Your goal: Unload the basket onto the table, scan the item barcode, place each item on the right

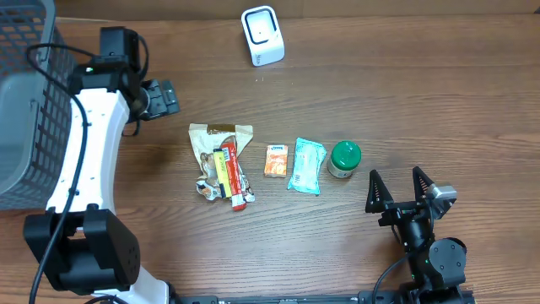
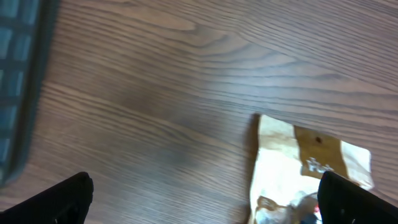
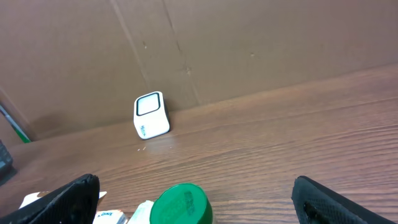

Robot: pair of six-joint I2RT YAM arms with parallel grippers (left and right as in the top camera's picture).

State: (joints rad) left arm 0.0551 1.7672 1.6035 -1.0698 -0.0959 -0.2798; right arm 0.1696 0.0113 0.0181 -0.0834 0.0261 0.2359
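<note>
Gaping | left pincer [image 1: 167, 98] spread near brown bag [image 1: 221, 135] | right pincer [image 1: 396, 187] spread near green jar [image 1: 344, 158]

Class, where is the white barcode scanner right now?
Overhead view: the small white box-shaped scanner stands alone near the table's far edge, beyond the small orange packet.

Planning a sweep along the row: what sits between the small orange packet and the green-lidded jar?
A single teal packet lies between the orange packet and the green-lidded jar; the overhead view shows it.
</note>
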